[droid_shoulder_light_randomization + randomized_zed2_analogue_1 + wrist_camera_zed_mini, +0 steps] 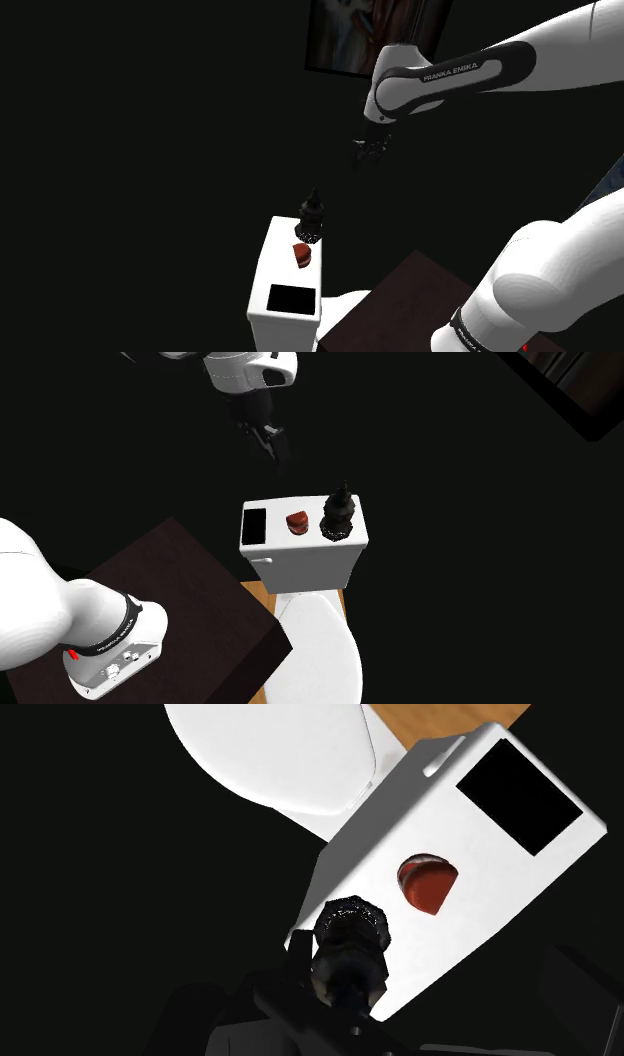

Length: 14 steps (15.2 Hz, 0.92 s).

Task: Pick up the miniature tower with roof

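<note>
The miniature tower with roof [311,218] is a small dark piece with a pointed top. It stands upright at the far end of a white toilet tank lid [280,270]. In the second exterior view the tower [338,515] is at the lid's right end. My black gripper [372,150] hangs in the air above the tower, off to the shoulder view's right, and touches nothing. It also appears against the black background as the gripper [272,447], up and to the left of the tower. In the wrist view the tower [350,949] lies close ahead.
A small red object [297,523] lies mid-lid beside the tower, and a black rectangle [254,525] marks the lid's other end. The white toilet seat cover [318,647] is below the tank, over a wood floor. My dark brown stand [170,602] is close by.
</note>
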{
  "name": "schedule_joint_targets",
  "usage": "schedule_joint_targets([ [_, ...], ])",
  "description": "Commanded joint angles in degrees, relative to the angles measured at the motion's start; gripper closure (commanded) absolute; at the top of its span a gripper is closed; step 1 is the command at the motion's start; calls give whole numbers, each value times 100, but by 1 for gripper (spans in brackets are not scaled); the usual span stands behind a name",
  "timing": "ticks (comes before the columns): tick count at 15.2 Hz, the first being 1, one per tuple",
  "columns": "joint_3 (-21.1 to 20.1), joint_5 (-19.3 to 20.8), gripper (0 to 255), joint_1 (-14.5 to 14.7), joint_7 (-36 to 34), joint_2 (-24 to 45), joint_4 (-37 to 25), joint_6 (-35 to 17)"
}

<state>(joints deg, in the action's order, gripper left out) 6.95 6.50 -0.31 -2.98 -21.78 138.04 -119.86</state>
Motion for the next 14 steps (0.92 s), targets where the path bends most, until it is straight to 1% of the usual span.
schedule_joint_targets([
  [1, 71, -21, 0, -5, 54, 460, -122, -421],
  [8, 192, -232, 0, 3, 201, 1948, -691, -1568],
  [14, 198, -548, 0, -54, 401, 3264, -1498, -2263],
])
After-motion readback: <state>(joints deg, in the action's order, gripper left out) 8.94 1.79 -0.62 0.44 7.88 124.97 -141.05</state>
